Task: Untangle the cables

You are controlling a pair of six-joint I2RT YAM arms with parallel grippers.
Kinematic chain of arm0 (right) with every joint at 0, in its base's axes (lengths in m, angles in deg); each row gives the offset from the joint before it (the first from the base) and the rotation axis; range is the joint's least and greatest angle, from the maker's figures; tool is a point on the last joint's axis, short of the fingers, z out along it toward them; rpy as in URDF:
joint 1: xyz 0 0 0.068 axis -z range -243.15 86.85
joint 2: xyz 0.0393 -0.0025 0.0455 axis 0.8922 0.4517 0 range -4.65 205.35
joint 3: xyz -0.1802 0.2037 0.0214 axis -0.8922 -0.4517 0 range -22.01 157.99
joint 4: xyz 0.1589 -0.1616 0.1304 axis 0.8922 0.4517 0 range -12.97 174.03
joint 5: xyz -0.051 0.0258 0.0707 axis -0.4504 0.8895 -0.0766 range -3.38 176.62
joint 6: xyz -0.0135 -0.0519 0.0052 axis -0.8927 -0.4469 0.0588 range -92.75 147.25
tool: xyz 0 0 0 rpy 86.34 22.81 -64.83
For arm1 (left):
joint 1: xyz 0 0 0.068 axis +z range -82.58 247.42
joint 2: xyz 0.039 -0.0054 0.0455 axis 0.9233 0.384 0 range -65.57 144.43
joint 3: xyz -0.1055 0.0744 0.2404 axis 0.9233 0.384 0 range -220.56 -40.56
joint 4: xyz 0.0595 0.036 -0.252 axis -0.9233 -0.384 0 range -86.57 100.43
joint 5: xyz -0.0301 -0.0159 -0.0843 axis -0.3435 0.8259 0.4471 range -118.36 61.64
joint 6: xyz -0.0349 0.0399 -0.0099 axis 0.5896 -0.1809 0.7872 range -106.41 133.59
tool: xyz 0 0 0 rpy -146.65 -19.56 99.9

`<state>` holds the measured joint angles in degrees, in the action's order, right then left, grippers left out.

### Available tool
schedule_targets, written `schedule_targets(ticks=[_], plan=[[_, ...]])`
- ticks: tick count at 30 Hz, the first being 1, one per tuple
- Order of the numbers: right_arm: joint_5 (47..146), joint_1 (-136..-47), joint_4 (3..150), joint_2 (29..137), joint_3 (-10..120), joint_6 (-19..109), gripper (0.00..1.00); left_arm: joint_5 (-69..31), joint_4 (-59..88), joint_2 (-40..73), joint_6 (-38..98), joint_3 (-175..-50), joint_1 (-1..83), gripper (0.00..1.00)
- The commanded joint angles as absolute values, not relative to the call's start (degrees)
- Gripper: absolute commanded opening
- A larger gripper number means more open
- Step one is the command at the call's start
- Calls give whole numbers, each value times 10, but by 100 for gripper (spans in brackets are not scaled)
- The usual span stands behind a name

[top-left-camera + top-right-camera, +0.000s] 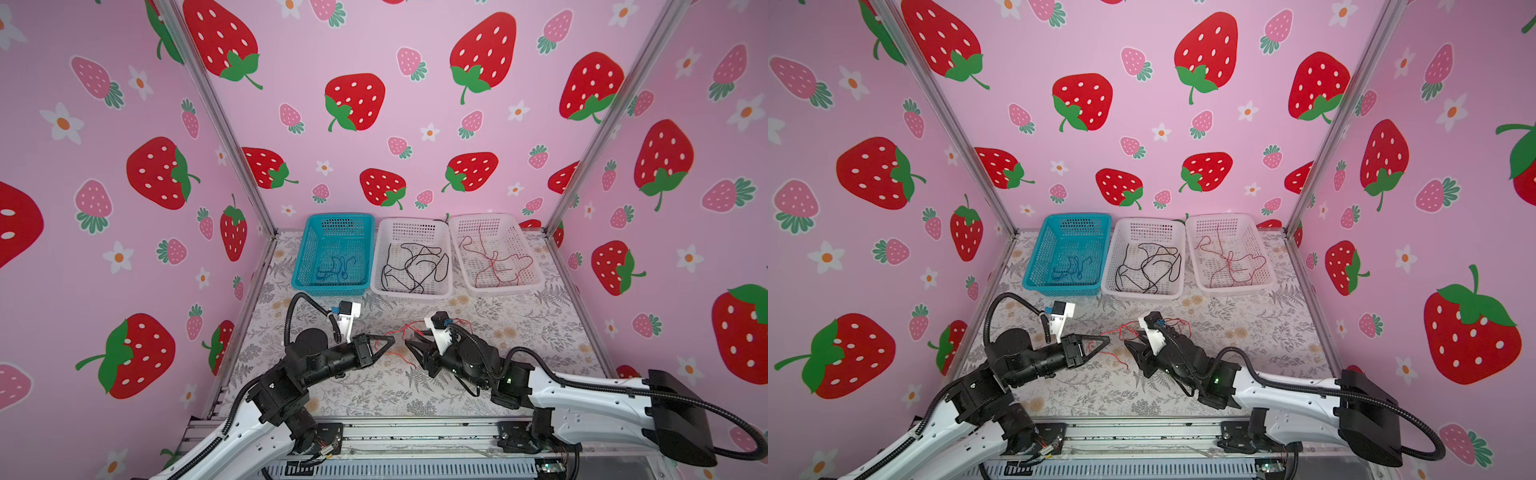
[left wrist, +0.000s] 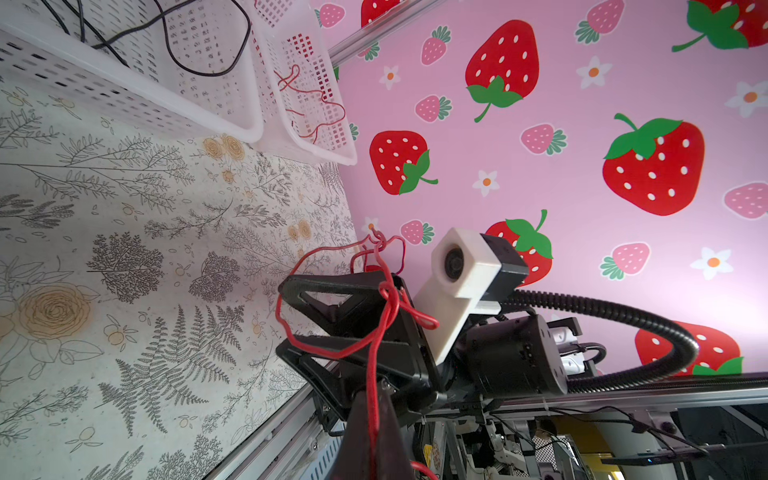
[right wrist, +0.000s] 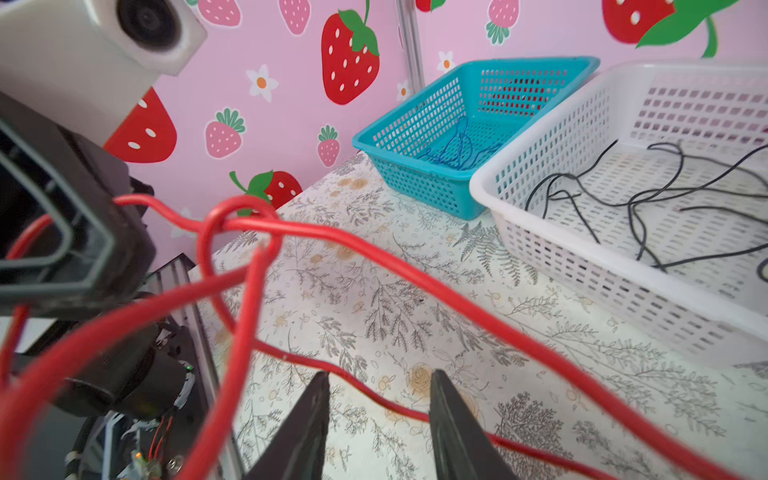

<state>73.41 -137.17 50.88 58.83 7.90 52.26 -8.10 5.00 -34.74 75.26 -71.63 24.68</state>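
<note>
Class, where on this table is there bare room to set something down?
Bare: the mat between the right white basket and the right arm; also the front strip between both arms. Crowded: the middle, where the red cable loops between the left gripper and right gripper; baskets fill the back.

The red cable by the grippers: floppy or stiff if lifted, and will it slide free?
Likely floppy: the red cable sags in loose loops from the left gripper. Probably light: it looks string-thin. It may snag, not slide: a knot-like loop shows and strands drape over the left gripper.
</note>
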Motion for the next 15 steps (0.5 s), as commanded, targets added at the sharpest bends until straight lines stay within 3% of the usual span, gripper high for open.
schedule_targets(ticks=[1, 6, 15], plan=[[674, -1400, 448, 583, 96, 473, 42, -68, 78, -355, 764, -710, 248, 0], [677, -1411, 422, 604, 102, 431, 45, -66, 87, -353, 769, -706, 249, 0], [586, -1430, 365, 641, 101, 363, 44, -59, 103, -349, 781, -704, 249, 0]])
